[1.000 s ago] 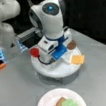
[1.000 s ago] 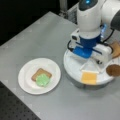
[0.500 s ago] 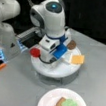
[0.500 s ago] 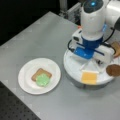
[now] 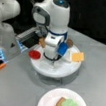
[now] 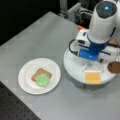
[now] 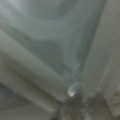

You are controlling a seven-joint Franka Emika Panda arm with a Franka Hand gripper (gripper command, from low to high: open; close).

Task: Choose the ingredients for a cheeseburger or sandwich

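My gripper hangs low over the middle of the white round tray, open, with nothing between its fingers. On that tray lie the ingredients: a red disc at the left, a brown toast square behind it, a dark brown patty and a yellow-orange cheese square at the right. In a front view the gripper stands just above the cheese square, with the patty beside it. The sandwich on the white paper plate is a toast square with the green leaf on top.
The arm's white base and a dark box with blue lights stand at a front view's left. A small orange piece lies near the left edge. The grey table ends at a dark floor at the lower left.
The arm has turned its gripper in place over the round tray in both front views. The ingredients have turned a little with the tray; the plate has not moved.
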